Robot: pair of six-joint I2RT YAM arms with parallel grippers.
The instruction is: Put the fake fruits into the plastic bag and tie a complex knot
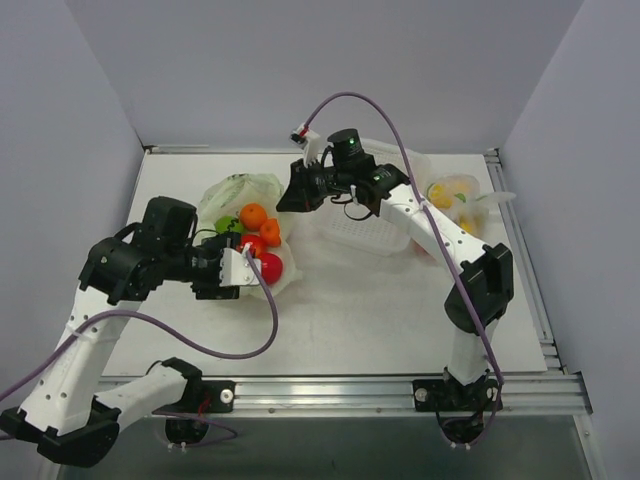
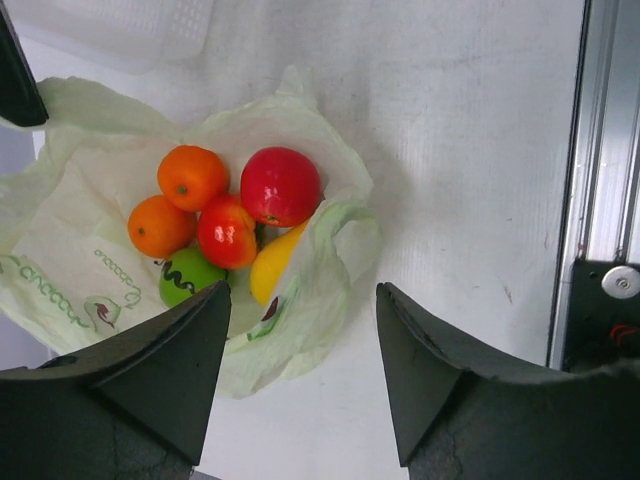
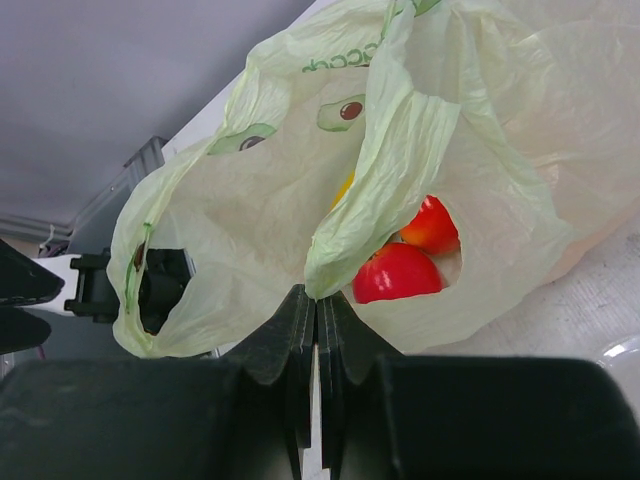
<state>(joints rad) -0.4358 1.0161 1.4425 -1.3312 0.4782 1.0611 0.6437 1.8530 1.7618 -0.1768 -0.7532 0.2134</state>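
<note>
Resting on the table (image 1: 380, 310), left of centre, the plastic bag (image 1: 238, 190) lies open with the fake fruits (image 2: 225, 205) clustered inside: two orange, two red, one green, one yellow. Right gripper (image 3: 316, 300): closed on a strip of the bag's rim, possibly a handle loop. Left gripper (image 2: 305, 300): fingers spread apart, holding nothing, above the bag's near edge. A white basket (image 1: 362, 236) stands near the bag.

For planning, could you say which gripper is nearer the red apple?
Left. The left gripper hovers beside the red apple; the right gripper pinches the plastic bag's far edge.
</note>
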